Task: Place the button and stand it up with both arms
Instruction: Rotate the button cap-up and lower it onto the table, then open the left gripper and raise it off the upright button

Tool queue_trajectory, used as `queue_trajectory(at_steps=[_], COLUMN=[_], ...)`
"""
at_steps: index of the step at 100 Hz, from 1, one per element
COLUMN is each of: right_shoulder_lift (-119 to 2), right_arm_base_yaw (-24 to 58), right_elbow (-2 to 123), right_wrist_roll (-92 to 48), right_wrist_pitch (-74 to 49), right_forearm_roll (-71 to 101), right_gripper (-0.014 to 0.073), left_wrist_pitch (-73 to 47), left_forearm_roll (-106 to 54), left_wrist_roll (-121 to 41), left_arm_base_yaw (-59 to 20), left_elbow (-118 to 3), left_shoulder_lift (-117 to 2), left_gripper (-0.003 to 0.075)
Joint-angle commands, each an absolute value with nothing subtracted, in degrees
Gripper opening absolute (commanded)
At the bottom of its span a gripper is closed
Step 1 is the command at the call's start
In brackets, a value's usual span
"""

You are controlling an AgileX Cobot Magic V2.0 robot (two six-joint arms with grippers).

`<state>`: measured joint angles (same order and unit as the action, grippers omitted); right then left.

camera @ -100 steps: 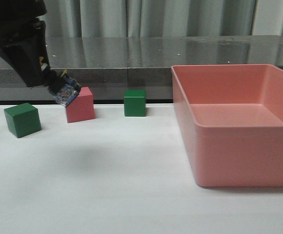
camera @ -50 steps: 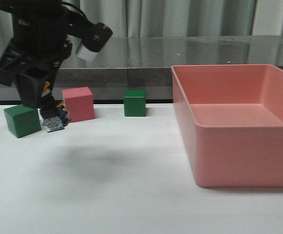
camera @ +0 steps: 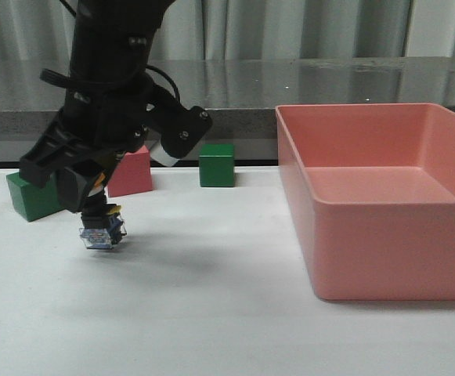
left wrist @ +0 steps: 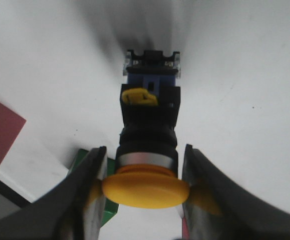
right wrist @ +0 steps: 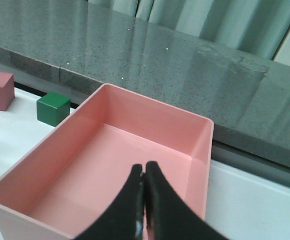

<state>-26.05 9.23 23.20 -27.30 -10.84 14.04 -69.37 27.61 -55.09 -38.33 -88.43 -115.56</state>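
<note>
Your left gripper (camera: 102, 222) is squeezing the button (camera: 102, 233) by its yellow cap, clear base hanging below the jaws just over the white table (camera: 211, 313), ready to stand up, while your right gripper (right wrist: 144, 200) is waiting pinched together, holding nothing, over the pink bin (right wrist: 105, 165).

On the white table (camera: 211, 313): two green cubes, one (camera: 216, 164) at the back, one (camera: 27, 197) at left; one pink cube (camera: 133, 174); one pink bin (camera: 384, 196); one button (camera: 102, 233); one arm (camera: 110, 102) in front view.
</note>
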Motion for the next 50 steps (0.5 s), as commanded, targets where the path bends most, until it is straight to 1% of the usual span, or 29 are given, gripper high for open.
queue_trajectory(at_steps=[1,50], right_shoulder_lift=[-26.1,-26.1], right_arm_base_yaw=[8.9,8.9], right_elbow=[24.8,24.8], right_wrist_roll=[-27.3,-27.3], right_wrist_pitch=[-6.7,-6.7], right_forearm_roll=[14.4,14.4], right_gripper=[-0.0109,-0.0109], left_wrist_pitch=[-72.5,-70.3], left_forearm_roll=[29.5,25.6], left_wrist_roll=[-55.6,-56.3], left_arm_base_yaw=[-39.1,-39.2], left_elbow=[-90.0,-90.0], left_shoulder_lift=[-113.0,-113.0], left_gripper=[-0.0018,-0.0018])
